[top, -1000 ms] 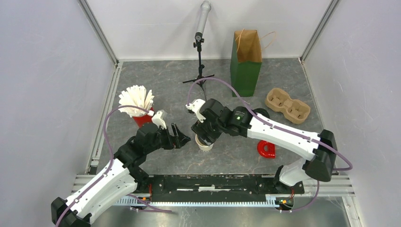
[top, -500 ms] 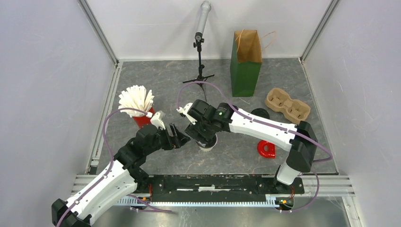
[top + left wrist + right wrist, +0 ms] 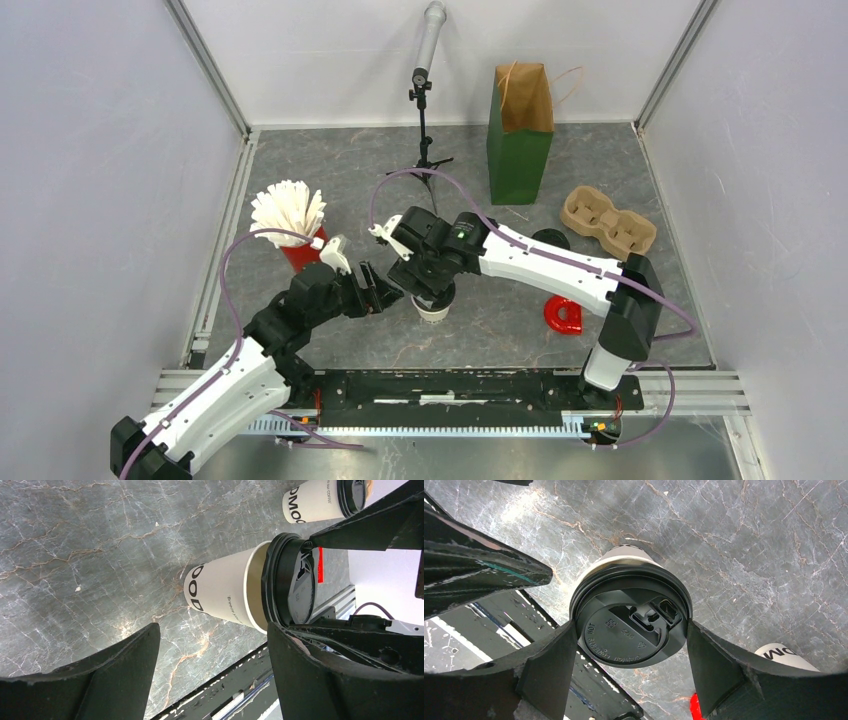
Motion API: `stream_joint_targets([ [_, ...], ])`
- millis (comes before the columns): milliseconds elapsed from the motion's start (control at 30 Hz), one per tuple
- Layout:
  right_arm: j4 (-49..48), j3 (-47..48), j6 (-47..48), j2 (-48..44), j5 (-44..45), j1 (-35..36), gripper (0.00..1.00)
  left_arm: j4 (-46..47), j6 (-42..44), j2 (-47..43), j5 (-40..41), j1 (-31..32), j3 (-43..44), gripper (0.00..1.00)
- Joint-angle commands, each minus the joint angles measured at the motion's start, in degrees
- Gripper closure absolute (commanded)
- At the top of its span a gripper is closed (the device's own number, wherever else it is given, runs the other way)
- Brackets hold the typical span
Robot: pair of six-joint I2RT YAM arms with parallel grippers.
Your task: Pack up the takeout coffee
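Near the table's [image 3: 330,180] left edge stands a red cup [image 3: 298,252] stuffed with white sticks. Just to its right and a little nearer the front edge, the left gripper [image 3: 380,290] lies low over the surface, its jaws spread apart and empty, pointing at the takeout coffee [image 3: 225,597] just beside it without touching. The coffee stands upright around the middle of the table, somewhat toward the near edge, its cream paper side printed with dark letters. The right gripper [image 3: 432,283] comes down on it from above, and the right wrist view shows a finger [image 3: 549,660] pressed against the rim of the black lid on each side, so the jaws are clamped on the lid while the cup's base rests on the table. Behind, at the middle of the far edge, is a microphone stand [image 3: 424,120]. Right of that, also by the far edge, a tall green paper bag [image 3: 518,150] stands open. A second lidded cup [image 3: 550,240] sits just past the right forearm, and a small red curved object [image 3: 563,316] lies closer to the near edge. A brown cardboard cup carrier [image 3: 608,222] rests near the right edge.
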State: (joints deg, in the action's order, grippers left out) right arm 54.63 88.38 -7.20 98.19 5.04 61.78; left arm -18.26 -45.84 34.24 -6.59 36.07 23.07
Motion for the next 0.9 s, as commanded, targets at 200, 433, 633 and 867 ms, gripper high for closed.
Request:
stream_joint_targets([
  [200,2.9,4.2,0.9,1.3,-0.8,0.2,0.23,2.9,-1.3,-0.3,-0.9,-0.3,-0.3,0.16],
  [433,2.3,4.2,1.2,2.5,-2.4,0.2,0.22,3.0,-1.3,-0.3,-1.3,-0.3,-0.5,0.16],
  [633,2.1,4.3,1.6,3.8,-1.9,0.2,0.17,3.5,-1.3,-0.2,-1.6,-0.3,-0.7,0.16],
  [867,0.6,4.5,1.7,3.0,-1.6,0.2,0.12,5.0,-0.6,0.1,-2.8,-0.3,-1.2,0.15],
])
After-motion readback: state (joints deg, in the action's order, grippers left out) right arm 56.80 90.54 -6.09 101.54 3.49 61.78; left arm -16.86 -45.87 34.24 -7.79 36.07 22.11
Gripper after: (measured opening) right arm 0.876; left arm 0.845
